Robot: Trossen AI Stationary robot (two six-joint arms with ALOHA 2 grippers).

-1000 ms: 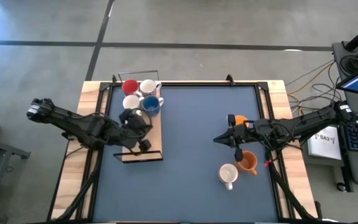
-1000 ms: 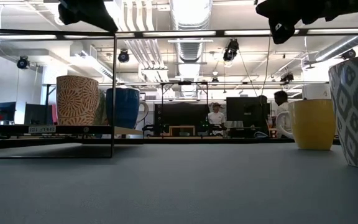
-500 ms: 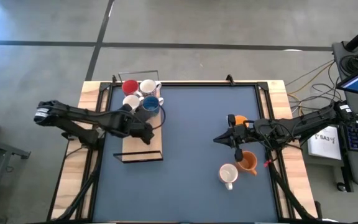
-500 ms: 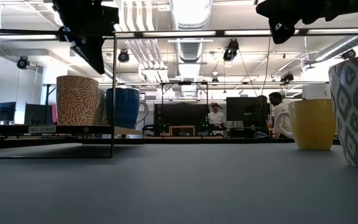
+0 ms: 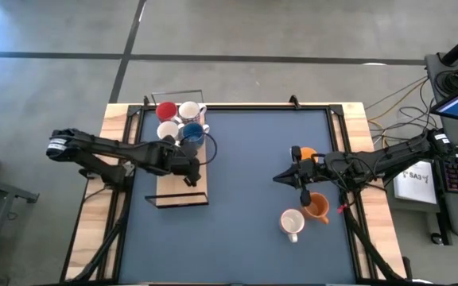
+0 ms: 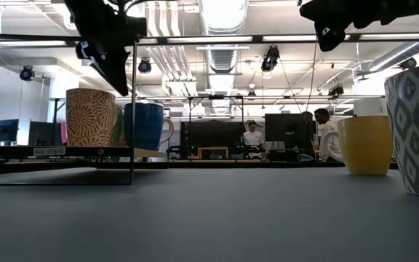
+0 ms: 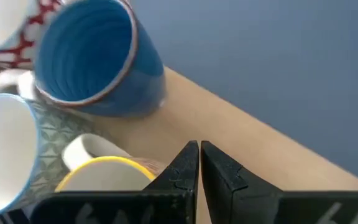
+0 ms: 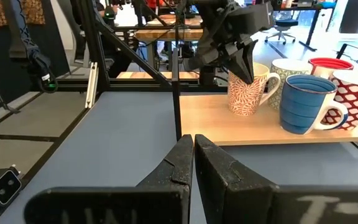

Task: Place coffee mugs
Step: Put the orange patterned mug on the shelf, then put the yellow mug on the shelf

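Note:
Five mugs stand on a wooden board (image 5: 183, 195) at the table's far left: a red one (image 5: 166, 110), two white ones (image 5: 190, 111) (image 5: 168, 129), a blue one (image 5: 193, 134), and an orange-patterned one (image 8: 246, 92) under my left arm. My left gripper (image 7: 199, 144) is shut and empty; it hovers over the board just beside the patterned mug and shows in the high view (image 5: 188, 176). On the right stand two orange mugs (image 5: 305, 153) (image 5: 318, 207) and a white mug (image 5: 291, 223). My right gripper (image 5: 280, 176) is shut and empty, above the mat.
A thin wire frame (image 6: 133, 109) rises around the board; my left gripper is close to its post. The blue mat (image 5: 245, 159) between the two groups of mugs is bare. People and desks show in the room beyond the table.
My left gripper has come down over the board and shifted slightly toward the table's right edge, with its arm stretching out straighter. No mug has moved.

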